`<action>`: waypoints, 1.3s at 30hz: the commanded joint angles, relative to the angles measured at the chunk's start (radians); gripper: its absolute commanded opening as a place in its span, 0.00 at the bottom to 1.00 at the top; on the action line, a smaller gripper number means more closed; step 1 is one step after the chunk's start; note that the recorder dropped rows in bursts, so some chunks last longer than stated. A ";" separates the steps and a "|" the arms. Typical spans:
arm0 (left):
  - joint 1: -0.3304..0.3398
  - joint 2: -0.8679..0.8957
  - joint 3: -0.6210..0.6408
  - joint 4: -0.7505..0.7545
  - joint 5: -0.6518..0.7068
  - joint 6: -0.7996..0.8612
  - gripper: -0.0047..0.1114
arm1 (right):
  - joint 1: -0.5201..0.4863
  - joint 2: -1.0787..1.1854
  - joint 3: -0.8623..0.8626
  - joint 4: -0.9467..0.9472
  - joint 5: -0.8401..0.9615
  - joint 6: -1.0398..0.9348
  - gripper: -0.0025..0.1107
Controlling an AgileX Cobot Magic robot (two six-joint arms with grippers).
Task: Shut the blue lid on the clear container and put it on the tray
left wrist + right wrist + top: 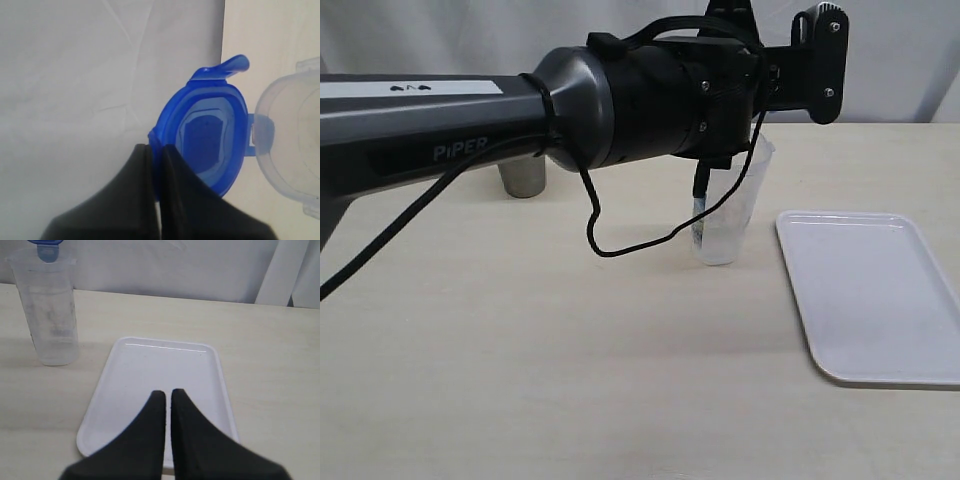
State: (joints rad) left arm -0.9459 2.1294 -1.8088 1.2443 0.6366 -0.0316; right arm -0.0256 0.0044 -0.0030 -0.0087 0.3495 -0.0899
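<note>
As left arm (620, 100) screens container (725, 238), cup (525, 180) stands behind.

The left arm (470, 120) stretches from the left across the far middle of the surface (570, 380), and the left tool (156, 148), clamped on the blue lid (205, 135) at the rim of the clear container (725, 232), bars reach from above there. A steel cup (523, 180) stands far left behind that arm. The near surface lies open, as does the tray (880, 300) on the right.
</note>
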 commanded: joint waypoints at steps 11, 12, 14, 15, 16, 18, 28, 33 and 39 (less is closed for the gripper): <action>-0.008 0.040 -0.008 -0.008 0.007 -0.029 0.04 | -0.007 -0.004 0.003 -0.006 -0.004 0.001 0.06; -0.008 0.040 -0.008 -0.009 0.010 -0.029 0.04 | -0.007 -0.004 0.003 -0.006 -0.004 0.001 0.06; -0.008 0.040 -0.008 -0.011 0.012 -0.029 0.04 | -0.007 -0.004 0.003 -0.006 -0.004 0.001 0.06; -0.008 0.040 -0.008 -0.019 0.012 -0.029 0.04 | -0.007 -0.004 0.003 -0.006 -0.004 0.001 0.06; -0.008 0.040 -0.008 -0.028 0.012 -0.029 0.04 | -0.007 -0.004 0.003 -0.006 -0.004 0.001 0.06; -0.008 0.040 -0.008 -0.035 0.012 -0.029 0.04 | -0.007 -0.004 0.003 -0.006 -0.004 0.001 0.06; -0.018 0.040 -0.006 -0.035 0.014 -0.059 0.04 | -0.007 -0.004 0.003 -0.006 -0.004 0.001 0.06; -0.032 0.042 -0.006 -0.033 0.012 -0.059 0.04 | -0.007 -0.004 0.003 -0.006 -0.004 0.001 0.06; -0.032 0.042 0.007 -0.031 0.026 -0.059 0.04 | -0.007 -0.004 0.003 -0.006 -0.004 0.001 0.06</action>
State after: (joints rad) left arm -0.9757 2.1727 -1.8088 1.2175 0.6456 -0.0760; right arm -0.0256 0.0044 -0.0030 -0.0087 0.3495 -0.0899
